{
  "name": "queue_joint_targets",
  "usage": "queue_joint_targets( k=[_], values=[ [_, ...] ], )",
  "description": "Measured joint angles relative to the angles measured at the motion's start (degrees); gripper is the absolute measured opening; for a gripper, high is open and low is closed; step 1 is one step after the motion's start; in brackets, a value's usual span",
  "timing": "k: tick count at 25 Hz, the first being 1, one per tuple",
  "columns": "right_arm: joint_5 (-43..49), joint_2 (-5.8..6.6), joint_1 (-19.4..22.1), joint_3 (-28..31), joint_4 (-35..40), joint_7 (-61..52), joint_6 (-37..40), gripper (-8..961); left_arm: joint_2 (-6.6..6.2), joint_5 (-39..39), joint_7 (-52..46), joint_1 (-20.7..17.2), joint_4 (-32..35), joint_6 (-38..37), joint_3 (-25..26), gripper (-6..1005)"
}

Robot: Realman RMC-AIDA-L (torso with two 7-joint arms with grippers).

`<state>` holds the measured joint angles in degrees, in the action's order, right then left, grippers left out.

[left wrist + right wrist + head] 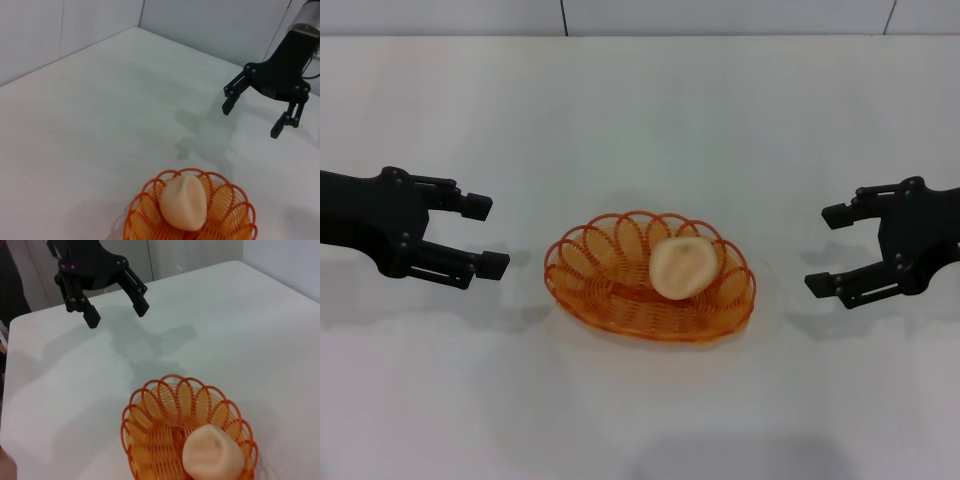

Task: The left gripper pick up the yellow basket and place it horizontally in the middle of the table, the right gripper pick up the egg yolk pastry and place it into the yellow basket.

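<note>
The yellow basket (pixel 610 285) lies flat in the middle of the white table (pixel 640 110), its long side running across the head view. The egg yolk pastry (pixel 681 267) rests inside it, toward its right end; both wrist views show the pastry (pixel 183 201) (pixel 212 453) in the basket (pixel 235 215) (pixel 160 425) too. My left gripper (pixel 486 236) hovers open to the left of the basket, empty. My right gripper (pixel 827 250) hovers open to the basket's right, also empty. Each wrist view shows the other arm's gripper: the right gripper (pixel 252 119), the left gripper (pixel 116 311).
A pale wall (pixel 720 15) runs along the table's far edge. In the right wrist view the table's corner and side edge (pixel 10 327) show, with dark space beyond.
</note>
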<state>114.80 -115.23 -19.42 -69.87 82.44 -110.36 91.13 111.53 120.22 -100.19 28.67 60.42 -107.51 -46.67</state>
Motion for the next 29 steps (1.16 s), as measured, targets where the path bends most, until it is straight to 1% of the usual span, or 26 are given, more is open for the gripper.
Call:
queue_joint_targets(
  k=[7,29],
  values=[
    [-0.3,0.00,0.0,0.0,-1.3,1.3,-0.8,868,0.00,-0.1,0.0,0.0,0.0,-0.1,0.0,846],
    [-1.0,0.00,-0.4,0.0,-0.9,1.2,-0.8,868,0.09,-0.1,-0.3,0.2,0.0,-0.5,0.0,845]
  ],
)
